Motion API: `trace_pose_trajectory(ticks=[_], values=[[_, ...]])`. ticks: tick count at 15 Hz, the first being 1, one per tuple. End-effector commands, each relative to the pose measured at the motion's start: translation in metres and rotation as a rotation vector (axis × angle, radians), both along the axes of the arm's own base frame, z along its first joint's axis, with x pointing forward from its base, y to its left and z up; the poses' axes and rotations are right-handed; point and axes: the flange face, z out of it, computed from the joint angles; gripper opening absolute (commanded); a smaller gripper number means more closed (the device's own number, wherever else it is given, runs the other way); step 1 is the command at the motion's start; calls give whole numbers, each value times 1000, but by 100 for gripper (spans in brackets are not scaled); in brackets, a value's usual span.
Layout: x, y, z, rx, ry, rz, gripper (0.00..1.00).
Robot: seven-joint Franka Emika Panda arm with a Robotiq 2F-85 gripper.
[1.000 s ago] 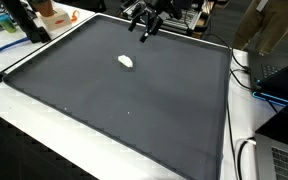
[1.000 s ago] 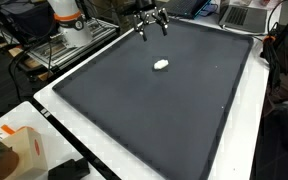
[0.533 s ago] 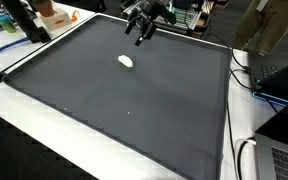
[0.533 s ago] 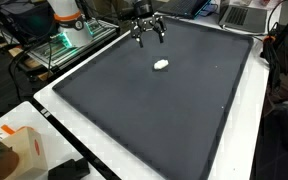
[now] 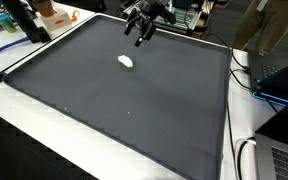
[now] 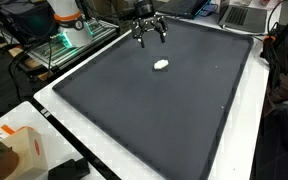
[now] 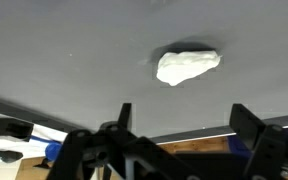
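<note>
A small white lump [image 5: 126, 61] lies on the dark grey mat [image 5: 134, 110]; it shows in both exterior views [image 6: 161, 65] and in the wrist view [image 7: 187, 65]. My gripper [image 5: 141, 32] hovers above the mat near its far edge, open and empty, some way from the lump. It also shows in an exterior view [image 6: 149, 32]. In the wrist view the gripper [image 7: 184, 125] has its two black fingers spread wide, with the lump beyond them and nothing between them.
A white table border [image 6: 104, 150] surrounds the mat [image 6: 174, 110]. An orange and white box [image 6: 24, 150] sits at a near corner. Cables and a laptop [image 5: 279, 75] lie beside the mat. The robot base [image 6: 69, 25] and clutter stand past the far edge.
The gripper has shifted slightly along the far edge of the mat, towards the side where the lump lies. The lump has not moved.
</note>
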Motion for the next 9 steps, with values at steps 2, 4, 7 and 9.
trace_pose_trajectory(ticks=[2, 4, 7, 9], values=[[11, -19, 15, 126, 53, 48, 100], [16, -27, 23, 175, 67, 68, 100], [25, -37, 28, 198, 98, 76, 100], [28, -42, 29, 210, 130, 74, 100]])
